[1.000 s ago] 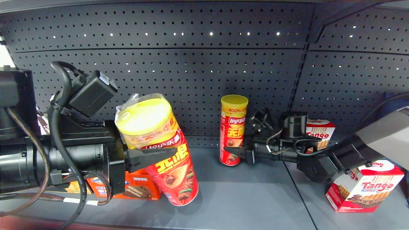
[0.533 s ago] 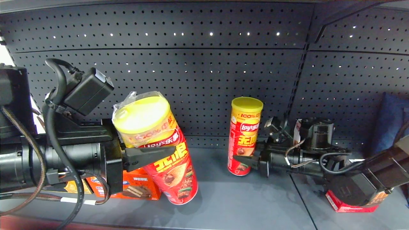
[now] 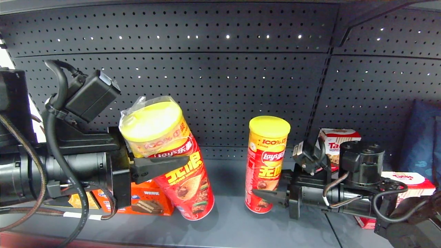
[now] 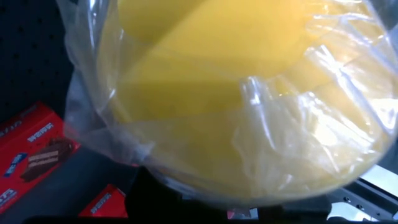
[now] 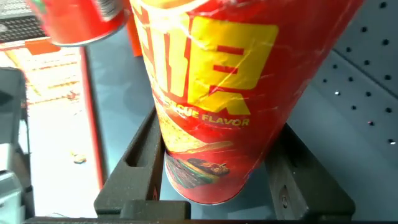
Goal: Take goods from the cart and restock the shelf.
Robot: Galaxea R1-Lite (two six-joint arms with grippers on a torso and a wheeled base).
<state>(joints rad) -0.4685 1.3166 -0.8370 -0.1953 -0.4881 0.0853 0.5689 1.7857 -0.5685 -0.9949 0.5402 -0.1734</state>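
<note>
My left gripper (image 3: 168,162) is clamped on the big chips can (image 3: 181,179), jaws pinching it just under the yellow lid. That can is tilted, top leaning toward 11 o'clock, plastic wrap loose over the lid (image 4: 236,93). Its lower rim is down at the shelf deck (image 3: 234,227); I can't tell whether it touches.

My right gripper (image 3: 265,193) is closed around the smaller chips can (image 3: 267,162), gripping low on the body, one finger on each side in the right wrist view (image 5: 217,180). This can (image 5: 217,106) stands upright at 3 o'clock from the tilted one, well apart from it. Base is at deck level; contact unclear.

An orange box (image 3: 151,203) lies at 8 o'clock of the tilted can, just behind it. Two wafer boxes are at 3 o'clock of the upright can: one at the back (image 3: 339,137) by the pegboard wall (image 3: 213,79), one nearer (image 3: 410,179), partly hidden by my right arm.
</note>
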